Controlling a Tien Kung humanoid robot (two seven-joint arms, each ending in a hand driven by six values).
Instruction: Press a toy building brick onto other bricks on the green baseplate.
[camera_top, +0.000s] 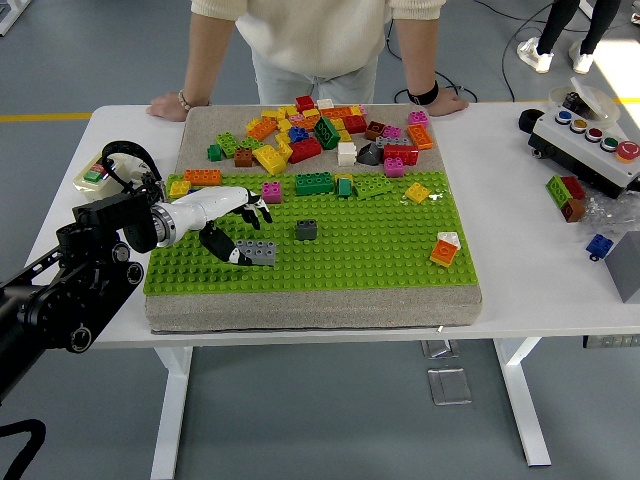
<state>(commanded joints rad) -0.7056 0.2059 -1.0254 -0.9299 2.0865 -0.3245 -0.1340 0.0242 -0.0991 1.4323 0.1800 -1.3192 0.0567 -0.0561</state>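
Grey plastic toy brick (258, 251) lying on studded green baseplate (370, 250), left part. Left hand (222, 211), white with black fingertips, hovering just above brick, fingers loosely spread, grasping nothing, thumb tip near brick's left end. Second dark grey brick (306, 230) standing near, to right. Person's hands resting on far edge of white table (540, 250).
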